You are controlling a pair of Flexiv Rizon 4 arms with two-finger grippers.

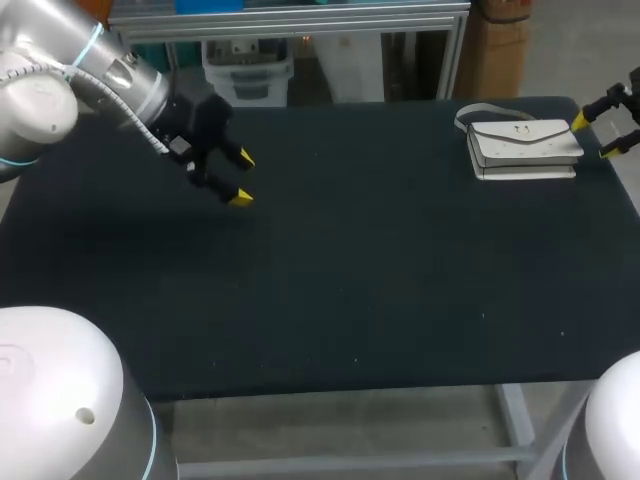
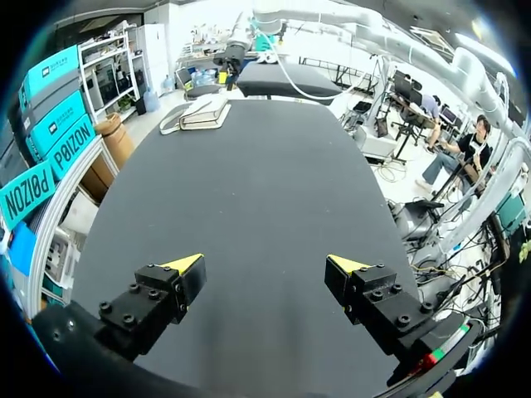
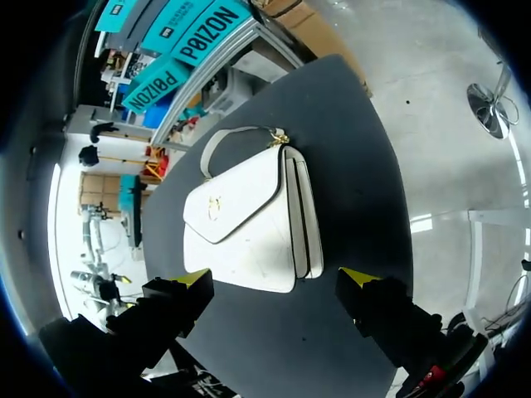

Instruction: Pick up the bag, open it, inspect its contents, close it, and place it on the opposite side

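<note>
Evidently the task has barely begun. The white flap-front handbag with a pale strap and a small gold clasp [image 1: 524,147] lies flat on the far right part of the dark matte table top [image 1: 350,280], flap shut and strap curled beside it on its far left. Nothing has lifted or opened it, so every step remains to be done: picking it up, opening it, looking inside, closing it, and setting it down on the left side.

The right gripper [image 1: 597,135] sits at the table's right edge just beside the bag. Its yellow-tipped fingers are spread wide and touch nothing. In the right wrist view the bag [image 3: 249,220] lies just ahead of the right gripper [image 3: 275,277], with the near edge of the bag showing between the two parted tips. I judge that it is lined up for an approach, not yet a grasp.

The left gripper [image 1: 240,177] hangs over the far left of the table, well apart from the bag. Its fingers are also spread and hold nothing. In the left wrist view the left gripper [image 2: 265,264] has bare table under it, and the bag [image 2: 203,114] is small at the opposite end.
</note>
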